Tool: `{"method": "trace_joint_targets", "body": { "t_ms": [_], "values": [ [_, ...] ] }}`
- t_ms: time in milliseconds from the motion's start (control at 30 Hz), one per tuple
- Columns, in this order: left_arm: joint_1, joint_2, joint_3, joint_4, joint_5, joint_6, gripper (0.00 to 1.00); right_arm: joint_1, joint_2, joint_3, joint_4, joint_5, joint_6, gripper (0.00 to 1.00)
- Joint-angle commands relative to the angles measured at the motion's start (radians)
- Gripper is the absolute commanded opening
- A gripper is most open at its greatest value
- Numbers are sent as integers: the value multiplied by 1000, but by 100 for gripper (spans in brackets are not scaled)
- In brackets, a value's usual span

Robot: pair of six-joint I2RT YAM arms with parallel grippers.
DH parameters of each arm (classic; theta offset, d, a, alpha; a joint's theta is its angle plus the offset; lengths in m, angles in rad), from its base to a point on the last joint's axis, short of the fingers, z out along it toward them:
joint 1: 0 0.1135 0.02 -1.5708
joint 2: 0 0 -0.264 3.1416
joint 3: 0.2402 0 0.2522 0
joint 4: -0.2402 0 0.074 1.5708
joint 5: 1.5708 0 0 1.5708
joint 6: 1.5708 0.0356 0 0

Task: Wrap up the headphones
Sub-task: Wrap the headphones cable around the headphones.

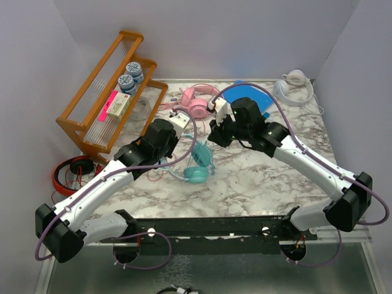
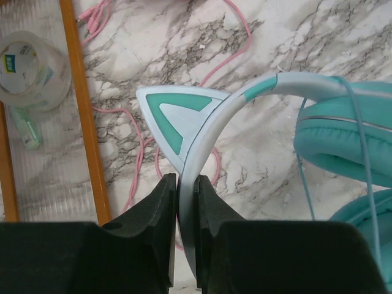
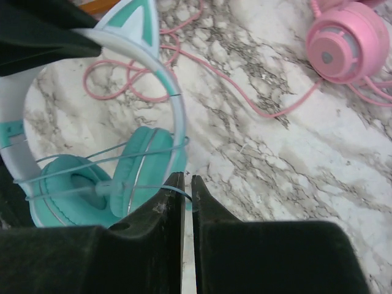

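Note:
The teal cat-ear headphones (image 1: 197, 164) hang above the marble table centre. My left gripper (image 2: 185, 184) is shut on their pale headband just below a cat ear (image 2: 174, 113); an ear cup (image 2: 343, 144) shows at right. My right gripper (image 3: 187, 180) is shut on their thin teal cable (image 3: 165, 191), which runs across the ear cups (image 3: 131, 174) and the headband. The pink headphones (image 1: 199, 101) lie at the back centre, their pink cable (image 3: 245, 92) looping over the table. The white headphones (image 1: 293, 82) lie at the back right.
A wooden rack (image 1: 104, 92) with tins and a pink item stands at the back left. Red-and-black headphones (image 1: 70, 173) lie off the table's left edge. A blue flat item (image 1: 251, 95) lies behind my right arm. A roll of clear tape (image 2: 30, 64) sits in the rack.

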Motion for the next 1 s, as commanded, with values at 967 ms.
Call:
{"method": "trace_joint_targets", "body": {
  "t_ms": [967],
  "values": [
    [-17, -117, 131, -122, 355, -163, 0, -47, -84, -304, 378, 16, 168, 29]
  ]
}}
